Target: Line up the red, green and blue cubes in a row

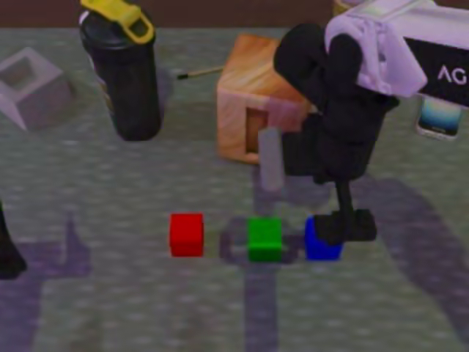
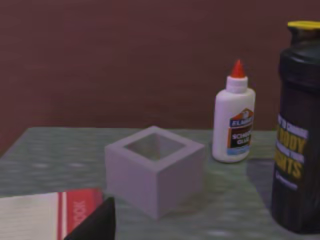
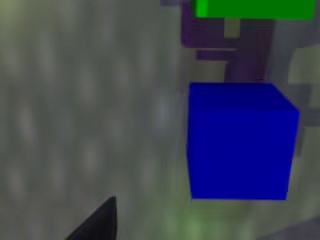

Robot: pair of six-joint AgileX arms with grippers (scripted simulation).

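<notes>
1. A grey-green mottled worktop carries everything.
2. A grey hollow block, open at the top, sits at the far left.
3. A tall black bottle with a yellow lid stands just right of the block.
4. A large wooden box with a slot stands near the far middle.
5. A white glue bottle with a red tip stands upright beyond the grey block.
6. A red-and-white book lies flat near the block.
7. A phone lies at the far right.

Soft, even light falls from above; the right arm throws long purple-grey shadows across the desk. All views look blurred, the blue cube perhaps least, with no glare.
</notes>
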